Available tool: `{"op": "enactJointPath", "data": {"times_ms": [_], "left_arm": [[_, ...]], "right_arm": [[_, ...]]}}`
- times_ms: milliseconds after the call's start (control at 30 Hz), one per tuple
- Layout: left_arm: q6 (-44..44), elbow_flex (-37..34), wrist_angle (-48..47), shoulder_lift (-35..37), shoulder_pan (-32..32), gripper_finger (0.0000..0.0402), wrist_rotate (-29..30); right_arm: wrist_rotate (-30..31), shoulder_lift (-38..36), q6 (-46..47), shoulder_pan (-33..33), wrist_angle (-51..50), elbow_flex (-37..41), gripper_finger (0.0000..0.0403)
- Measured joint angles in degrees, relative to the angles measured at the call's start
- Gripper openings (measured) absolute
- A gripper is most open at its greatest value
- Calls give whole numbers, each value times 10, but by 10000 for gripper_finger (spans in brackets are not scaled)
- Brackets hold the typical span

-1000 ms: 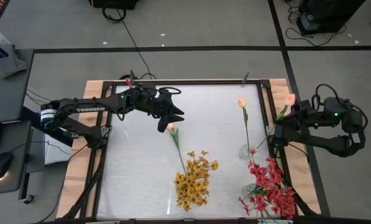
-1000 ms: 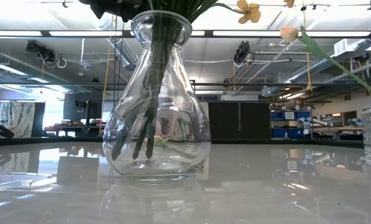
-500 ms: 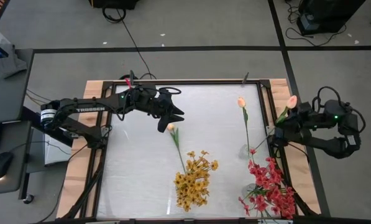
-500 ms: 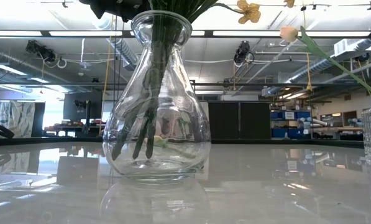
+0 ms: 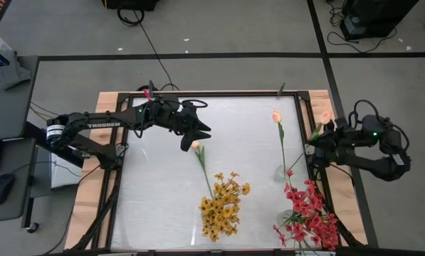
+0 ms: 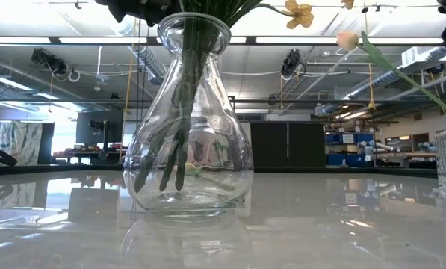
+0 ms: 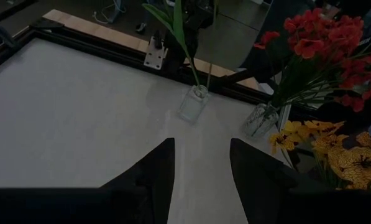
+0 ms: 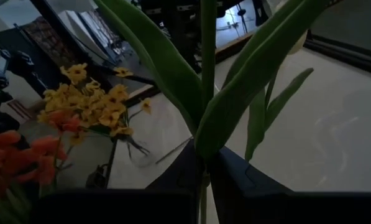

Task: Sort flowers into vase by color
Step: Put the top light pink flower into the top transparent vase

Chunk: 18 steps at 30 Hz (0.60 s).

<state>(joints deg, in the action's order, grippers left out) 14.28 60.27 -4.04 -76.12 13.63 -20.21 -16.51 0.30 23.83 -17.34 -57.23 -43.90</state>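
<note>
My right gripper (image 5: 317, 144) at the table's right edge pinches a peach tulip stem (image 8: 205, 74), bud (image 5: 325, 116) up over the frame. My left gripper (image 5: 195, 135) hovers mid-table, fingers spread, empty. In the way: small vase (image 7: 193, 103) holding another tulip (image 5: 276, 116), red cluster (image 5: 308, 213) beside it, yellow cluster (image 5: 223, 205) in the big glass vase (image 6: 187, 119).

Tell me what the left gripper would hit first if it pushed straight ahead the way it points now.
Probably bare table. Farther along, the open left gripper lines up with the small clear vase holding a green stem, though depth is hard to judge.
</note>
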Motion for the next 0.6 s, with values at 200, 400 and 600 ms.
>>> {"op": "enactJointPath", "data": {"times_ms": [200,400,600], "left_arm": [[0,0,0,0,0,160,0],[0,0,0,0,0,160,0],[0,0,0,0,0,160,0]], "right_arm": [[0,0,0,0,19,18,35],[0,0,2,0,19,20,35],[0,0,1,0,17,16,35]]}}
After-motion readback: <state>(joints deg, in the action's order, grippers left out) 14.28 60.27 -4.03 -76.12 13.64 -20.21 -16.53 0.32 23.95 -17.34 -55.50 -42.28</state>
